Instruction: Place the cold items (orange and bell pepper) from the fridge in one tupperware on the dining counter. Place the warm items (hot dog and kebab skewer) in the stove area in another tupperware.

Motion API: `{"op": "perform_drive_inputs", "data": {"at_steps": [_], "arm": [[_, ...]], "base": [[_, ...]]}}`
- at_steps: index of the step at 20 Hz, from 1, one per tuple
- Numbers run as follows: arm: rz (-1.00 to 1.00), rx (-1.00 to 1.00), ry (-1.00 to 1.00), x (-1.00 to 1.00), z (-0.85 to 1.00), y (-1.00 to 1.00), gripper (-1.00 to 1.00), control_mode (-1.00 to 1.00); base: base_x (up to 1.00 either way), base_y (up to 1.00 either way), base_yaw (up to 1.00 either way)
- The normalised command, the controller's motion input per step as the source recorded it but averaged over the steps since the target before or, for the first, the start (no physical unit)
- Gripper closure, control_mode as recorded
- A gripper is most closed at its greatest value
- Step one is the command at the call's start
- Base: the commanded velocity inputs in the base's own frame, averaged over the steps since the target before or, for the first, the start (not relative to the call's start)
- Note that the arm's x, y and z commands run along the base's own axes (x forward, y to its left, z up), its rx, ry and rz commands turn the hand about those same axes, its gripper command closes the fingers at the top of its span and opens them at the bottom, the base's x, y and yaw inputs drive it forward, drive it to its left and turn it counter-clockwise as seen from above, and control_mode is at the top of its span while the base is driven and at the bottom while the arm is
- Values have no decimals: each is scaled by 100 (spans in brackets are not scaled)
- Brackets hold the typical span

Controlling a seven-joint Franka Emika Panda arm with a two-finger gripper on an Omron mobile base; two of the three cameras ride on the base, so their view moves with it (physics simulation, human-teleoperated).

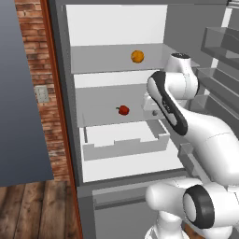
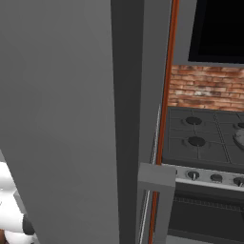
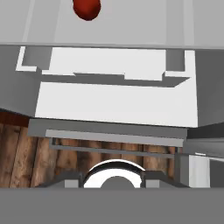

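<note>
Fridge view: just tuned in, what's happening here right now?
The arm is reaching into the open fridge with its gripper open and nothing held. The orange sits on the upper shelf and the red bell pepper on the shelf below, above the white drawer. Both cold items are untouched. The stove stands to the fridge's right.

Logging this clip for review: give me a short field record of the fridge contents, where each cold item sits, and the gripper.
fridge: open grey fridge, door swung aside
upper shelf: round orange fruit
middle shelf: small red bell pepper, also at the top of the hand view
below: white drawer, nothing seen in it
gripper: open, holding nothing seen
stove: dark gas hob beside the fridge
</note>
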Motion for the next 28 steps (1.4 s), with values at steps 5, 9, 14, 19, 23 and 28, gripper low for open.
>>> {"op": "perform_drive_inputs", "data": {"at_steps": [5,9,14,19,23,28], "arm": [[0,0,-13,2,2,18,-100,-100],[0,0,-23,21,24,29,-100,-100],[0,-5,-20,40,52,9,-100,-100],[-7,-7,-15,35,58,0,-100,-100],[-9,-2,-17,39,68,-3,-100,-100],[-7,0,-19,44,71,-1,-100,-100]], "base": [[0,0,0],[0,0,0],[0,0,0],[0,0,0],[0,0,0],[0,0,0]]}}
